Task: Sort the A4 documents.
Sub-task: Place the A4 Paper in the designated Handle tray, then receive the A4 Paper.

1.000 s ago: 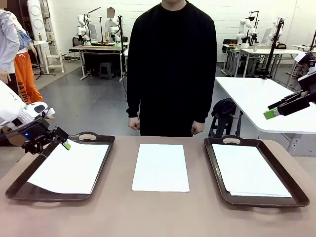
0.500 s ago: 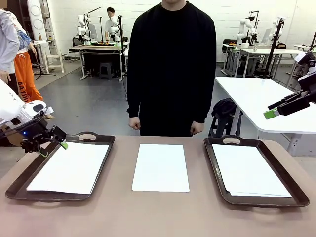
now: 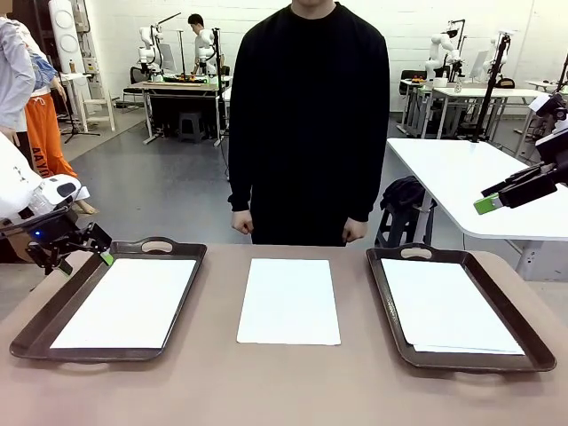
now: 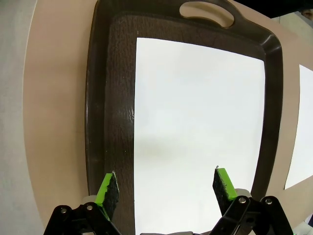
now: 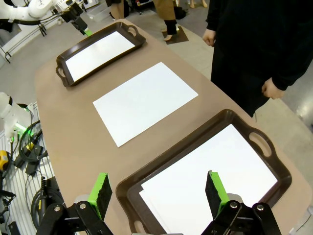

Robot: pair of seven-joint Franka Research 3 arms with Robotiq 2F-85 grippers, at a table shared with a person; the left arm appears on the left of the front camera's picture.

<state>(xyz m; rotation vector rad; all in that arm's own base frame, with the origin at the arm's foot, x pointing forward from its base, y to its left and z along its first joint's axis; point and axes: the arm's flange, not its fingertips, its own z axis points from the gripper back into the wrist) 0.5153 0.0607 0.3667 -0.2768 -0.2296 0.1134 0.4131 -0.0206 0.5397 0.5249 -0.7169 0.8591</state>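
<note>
brown table (image 3: 284, 382): it holds two dark trays and white paper.
left tray (image 3: 55, 311): it sits by the table's left edge, with its handle at the far end.
right tray (image 3: 513, 311): it sits by the table's right edge, with its handle at the far end too.
a4 documents: they lie in three spots, all flat.
left sheet (image 3: 124, 302): one white sheet lies inside the left tray, close to the tray's right wall.
middle sheet (image 3: 288, 300): it lies on the bare table between the two trays and touches neither tray.
right sheets (image 3: 448, 306): a small pile lies inside the right tray, and a lower sheet peeks out at the near edge.
left gripper (image 4: 166, 185): its fingers are spread wide and hold nothing. it hangs by the far left corner of the left tray.
right gripper (image 5: 159, 188): its fingers are spread wide and hold nothing. it hangs high, out past the table's right edge.
person (image 3: 306, 115): in a black top, standing at the table's far edge, with both hands down at the sides.
</note>
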